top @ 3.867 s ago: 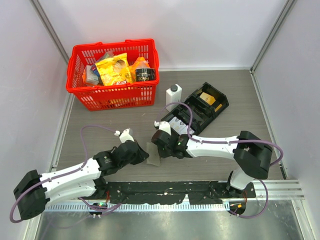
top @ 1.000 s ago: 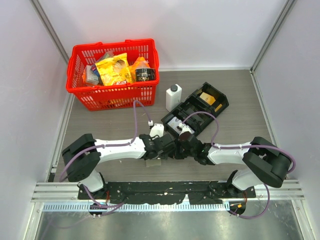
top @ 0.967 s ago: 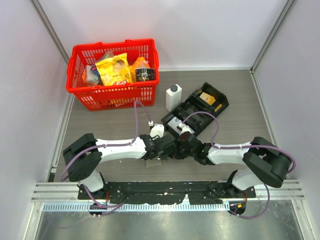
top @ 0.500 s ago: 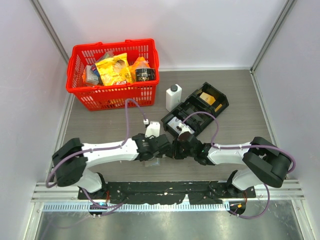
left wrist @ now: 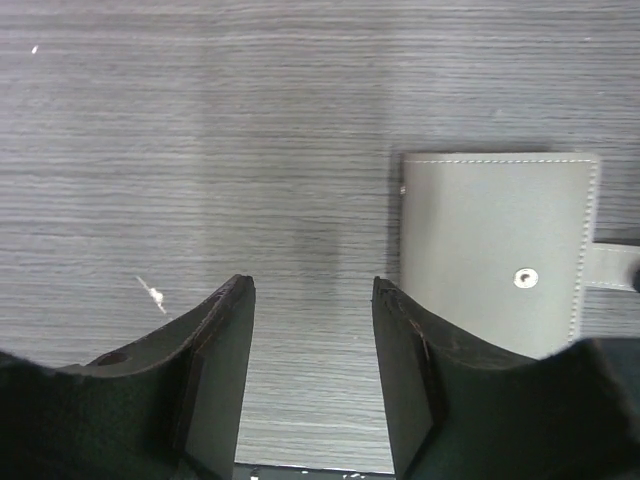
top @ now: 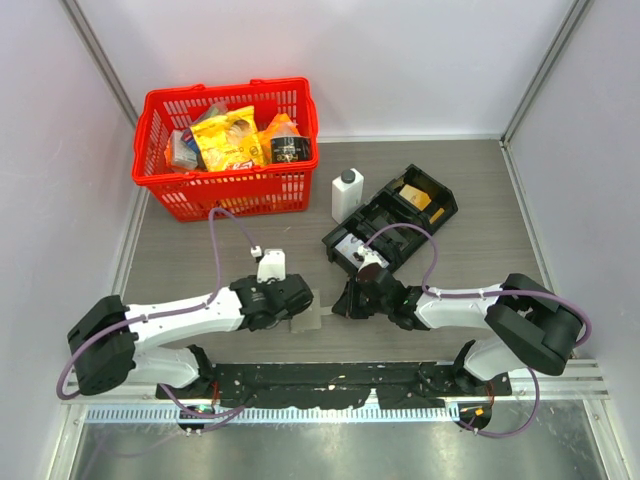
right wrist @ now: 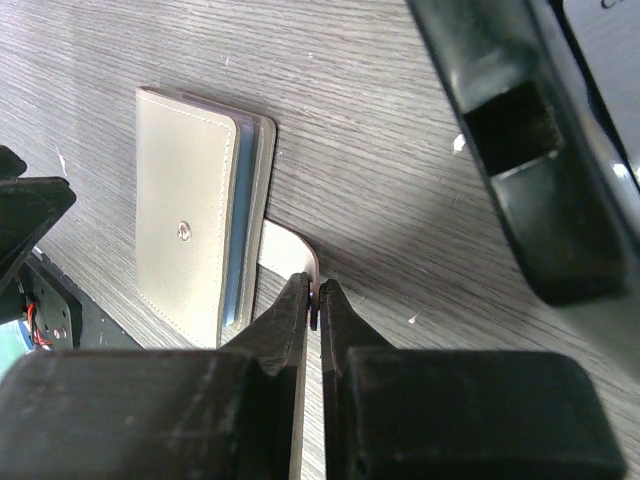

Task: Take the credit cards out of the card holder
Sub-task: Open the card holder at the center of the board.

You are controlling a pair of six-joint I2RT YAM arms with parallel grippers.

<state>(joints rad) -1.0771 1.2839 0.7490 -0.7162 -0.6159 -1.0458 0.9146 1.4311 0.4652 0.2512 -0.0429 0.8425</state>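
The card holder (top: 308, 321) lies closed and flat on the table between my two grippers. It is a small grey-tan wallet (right wrist: 188, 218) with a metal snap, and a pale blue layer shows along its edge. My right gripper (right wrist: 313, 299) is shut on the holder's strap tab (right wrist: 287, 251), just right of the wallet. My left gripper (left wrist: 312, 300) stands open over bare table, with the card holder (left wrist: 490, 250) lying to the right of its fingers, apart from them. The credit cards are hidden.
A large black compartmented tray (top: 392, 222) lies behind the right gripper, close to it (right wrist: 520, 130). A white bottle (top: 346, 192) stands beside the tray. A red basket (top: 226, 190) of groceries stands at the back left.
My left arm has drawn back leftward off the card holder and its jaws have widened. The right gripper has stayed where it was, still pinching the strap.
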